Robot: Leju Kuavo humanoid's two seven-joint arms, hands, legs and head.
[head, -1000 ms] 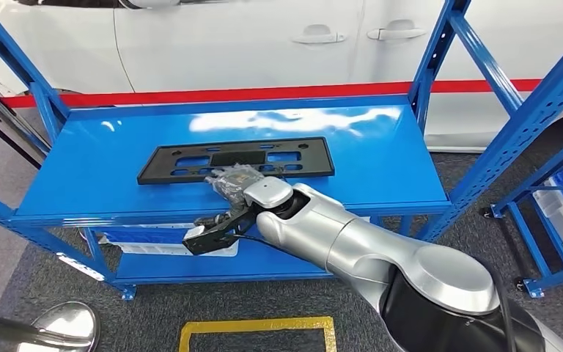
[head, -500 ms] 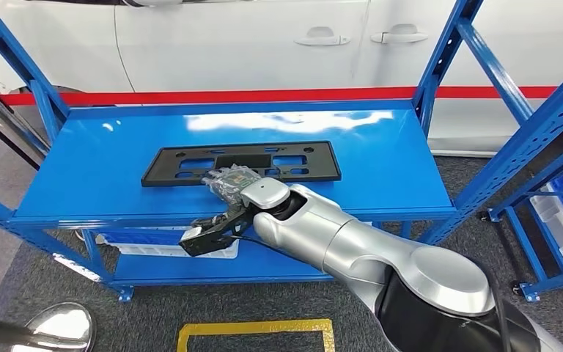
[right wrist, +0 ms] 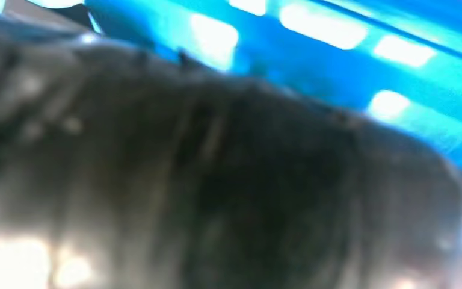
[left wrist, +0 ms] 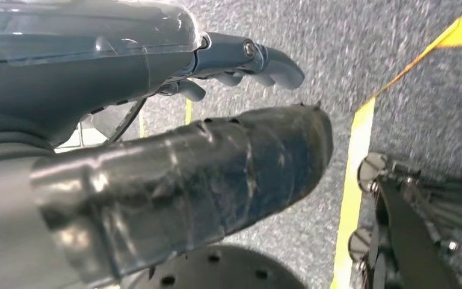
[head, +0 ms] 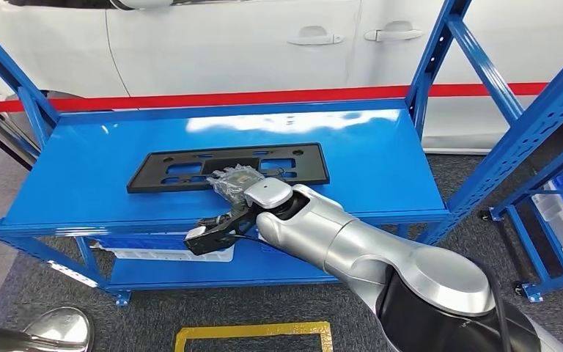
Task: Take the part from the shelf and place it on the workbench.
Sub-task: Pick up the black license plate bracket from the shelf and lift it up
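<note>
Arm first: our right hand (head: 236,183) is at the near edge of the black plate (head: 227,166) lying flat on the blue shelf (head: 381,158); we cannot tell its grip. We should clamp that edge firmly, then lift level.

Bright overhead light; glare on shelf (head: 381,158). Right wrist view v. blurred, head view sharp.

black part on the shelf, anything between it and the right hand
Nothing visible does. The right hand is already at the near long edge of the black part, which lies flat on the blue shelf; whether it grips cannot be told.
</note>
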